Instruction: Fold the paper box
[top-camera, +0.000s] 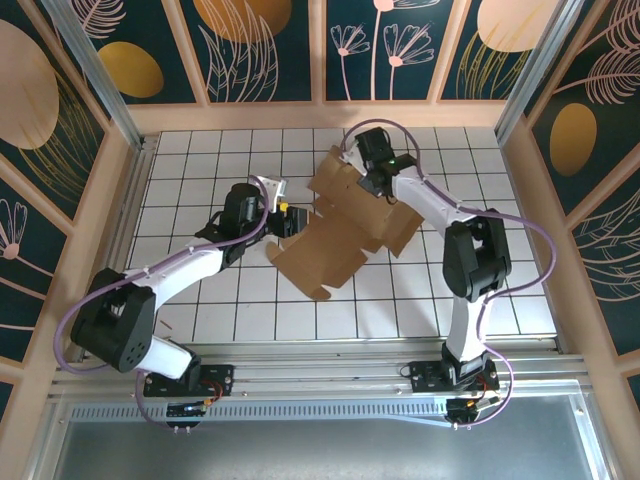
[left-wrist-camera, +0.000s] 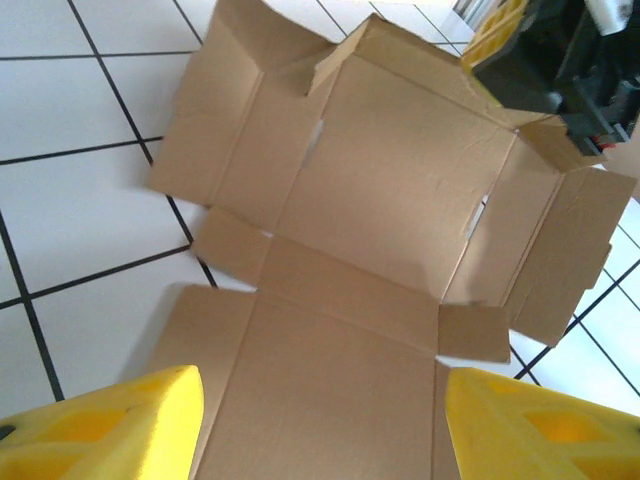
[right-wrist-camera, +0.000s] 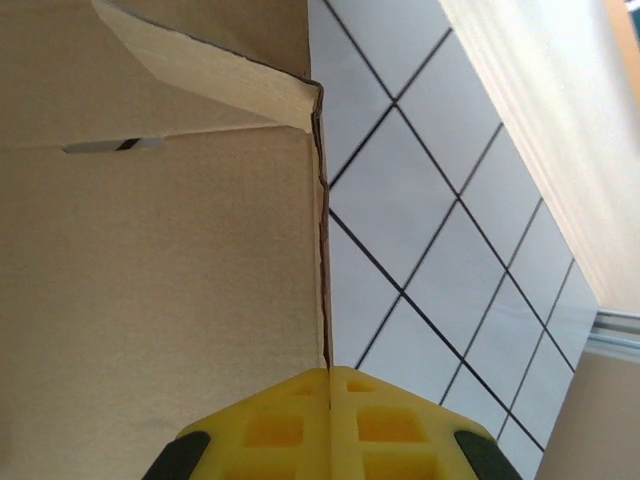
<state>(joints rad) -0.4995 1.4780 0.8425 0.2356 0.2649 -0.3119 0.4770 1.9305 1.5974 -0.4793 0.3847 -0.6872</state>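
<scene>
Top external view: the paper box (top-camera: 335, 240) is laid open and mostly flat mid-desk (top-camera: 250, 310), set diagonally to the grid, with a broad panel nearest the arm bases. At its left edge the left gripper (top-camera: 287, 217) is poised, roughly half open and empty, with the sheet lying to its right. Farther off, the right gripper (right-wrist-camera: 330, 375) is pinched shut on a raised cardboard wall, so the far fold is judged to fall to that arm.

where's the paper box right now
Top view: the paper box lies mostly unfolded on the middle of the table, between the open left claw at its left edge and the right claw, shut on its far edge.
</scene>
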